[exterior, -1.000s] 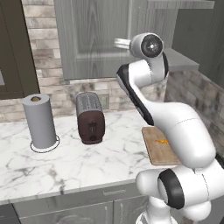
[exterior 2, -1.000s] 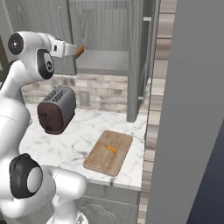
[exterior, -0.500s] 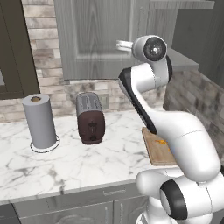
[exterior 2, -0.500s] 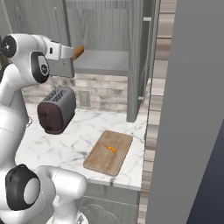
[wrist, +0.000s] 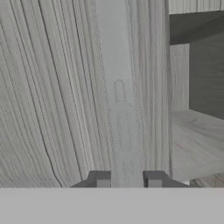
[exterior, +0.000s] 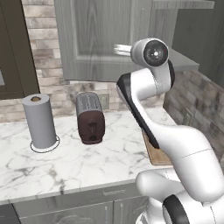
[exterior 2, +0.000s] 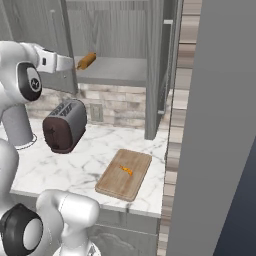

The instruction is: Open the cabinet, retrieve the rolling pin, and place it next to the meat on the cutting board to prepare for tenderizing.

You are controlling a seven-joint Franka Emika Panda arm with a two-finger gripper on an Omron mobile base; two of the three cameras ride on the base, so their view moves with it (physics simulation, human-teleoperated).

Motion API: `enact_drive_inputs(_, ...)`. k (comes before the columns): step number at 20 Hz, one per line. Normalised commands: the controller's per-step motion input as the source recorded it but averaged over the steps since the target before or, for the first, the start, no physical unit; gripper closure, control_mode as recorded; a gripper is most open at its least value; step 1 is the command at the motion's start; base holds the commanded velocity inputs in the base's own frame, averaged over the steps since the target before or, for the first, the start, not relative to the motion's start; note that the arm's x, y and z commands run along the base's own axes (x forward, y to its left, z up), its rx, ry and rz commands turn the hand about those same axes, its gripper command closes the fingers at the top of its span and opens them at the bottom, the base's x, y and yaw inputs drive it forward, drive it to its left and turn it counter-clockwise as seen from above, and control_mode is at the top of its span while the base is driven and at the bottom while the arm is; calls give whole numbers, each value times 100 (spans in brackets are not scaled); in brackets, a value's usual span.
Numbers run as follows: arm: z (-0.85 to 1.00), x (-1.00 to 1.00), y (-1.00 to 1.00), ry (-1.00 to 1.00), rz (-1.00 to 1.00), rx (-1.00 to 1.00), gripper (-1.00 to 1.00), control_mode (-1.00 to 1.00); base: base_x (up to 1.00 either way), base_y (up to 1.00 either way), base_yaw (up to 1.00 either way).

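Rolling pin (exterior 2: 86,60) lying on the shelf in the open cabinet, well above the cutting board (exterior 2: 124,175) and off toward its toaster (exterior 2: 64,125) side, not yet held, with the tool at the cabinet door's handle. Could pivot or slip from so small a grip on the way down. Could clip the open cabinet door (exterior 2: 155,75) above the board's far edge, or land on the meat (exterior 2: 126,170) rather than beside it.

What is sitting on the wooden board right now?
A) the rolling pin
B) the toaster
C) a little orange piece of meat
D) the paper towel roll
C: a small orange scrap of meat lies alone on the board; the rolling pin is up by the cabinet shelf.
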Motion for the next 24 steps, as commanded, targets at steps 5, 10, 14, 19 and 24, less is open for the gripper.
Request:
enact_drive_inputs(5, -15, -64, 68, 4, 0, 0, 100, -100, 0, 0, 0)
enact_drive_inputs(10, -29, -62, 84, 2, 0, 0, 100, -100, 0, 0, 0)
enact_drive_inputs(14, -39, -60, 94, 1, 0, 0, 100, -100, 0, 0, 0)
enact_drive_inputs(19, -27, -37, 78, 2, 1, 2, -100, -100, 0, 0, 0)
enact_drive_inputs(24, 0, -33, -19, 0, 12, 20, -100, -100, 0, 0, 0)
